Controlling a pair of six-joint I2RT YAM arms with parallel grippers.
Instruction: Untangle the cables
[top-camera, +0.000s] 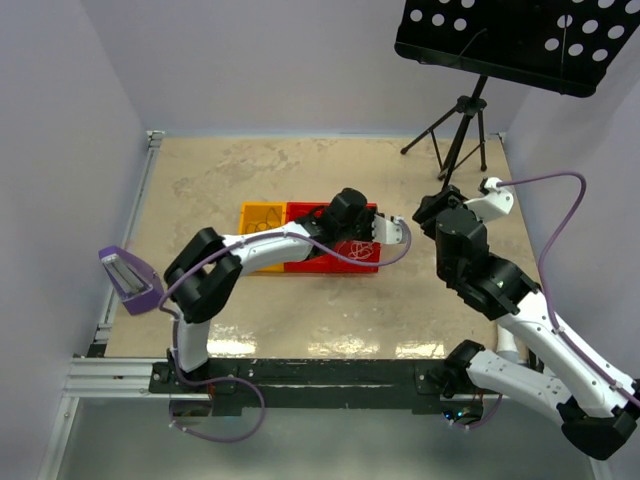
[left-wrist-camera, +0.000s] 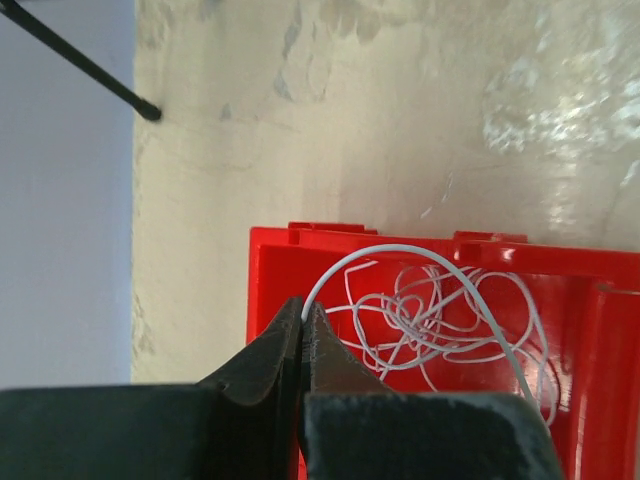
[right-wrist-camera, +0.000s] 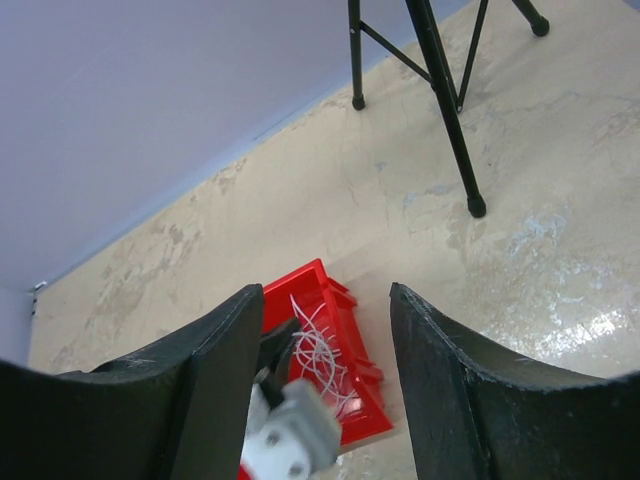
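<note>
A tangle of thin white cables (left-wrist-camera: 430, 325) lies in the red bin (left-wrist-camera: 270, 290). My left gripper (left-wrist-camera: 303, 312) is shut on one white cable, which arcs up from the fingertips and back down into the tangle. In the top view the left gripper (top-camera: 372, 232) is over the red bin (top-camera: 330, 265) near the cables (top-camera: 362, 250). My right gripper (right-wrist-camera: 327, 292) is open and empty, held above the table to the right of the bin. It also shows in the top view (top-camera: 432, 210). The right wrist view shows the white cables (right-wrist-camera: 318, 350) and the red bin (right-wrist-camera: 305, 280).
A yellow bin (top-camera: 262, 215) adjoins the red bin on its left, with thin dark loops in it. A black music stand (top-camera: 515, 35) on a tripod (top-camera: 455, 130) stands at the back right. A purple holder (top-camera: 130, 278) sits at the table's left edge.
</note>
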